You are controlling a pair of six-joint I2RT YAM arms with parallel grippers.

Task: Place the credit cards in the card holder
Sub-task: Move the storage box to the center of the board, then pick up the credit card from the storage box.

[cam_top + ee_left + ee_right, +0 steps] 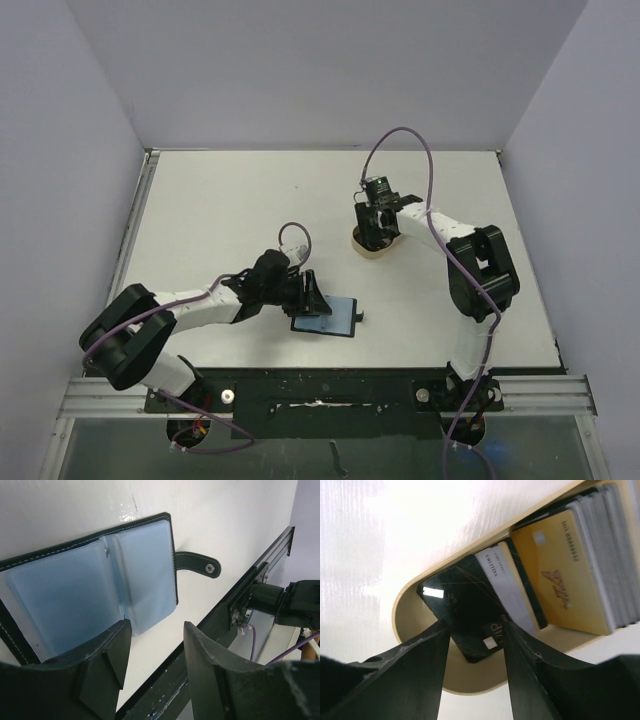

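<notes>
Cards first: the credit cards [545, 580] stand on edge, packed into a beige oval tray [352, 238] right of centre, farther back than the holder. The right wrist view shows a glossy black card [470, 612] leaning at the left end of the row. Next come a white-and-grey card [507, 587], a tan-gold card [565, 575] and a stack of pale grey ones [615, 550].

Right gripper [475, 650] straddles the black card, one finger on each side. I can't tell whether the pads bite or only flank it.

My read on handling: thin, stiff plastic, almost weightless, glossy and so slippery. I'd pinch across the flat faces near the exposed edge, not at a corner, or it pivots. The neighbours sit close, so a second card could drag along.

Black bifold card holder [325, 318] lies open on the white table [220, 200], near centre, with its blue-grey clear sleeves [145, 565] up and its snap strap [197, 563] pointing right. Left gripper [155, 650] is spread with nothing between the fingers, near the holder's spine. One finger overlaps a sleeve; contact is unclear. The sleeves look soft and floppy, so I expect the pocket mouth needs holding down during insertion.
</notes>
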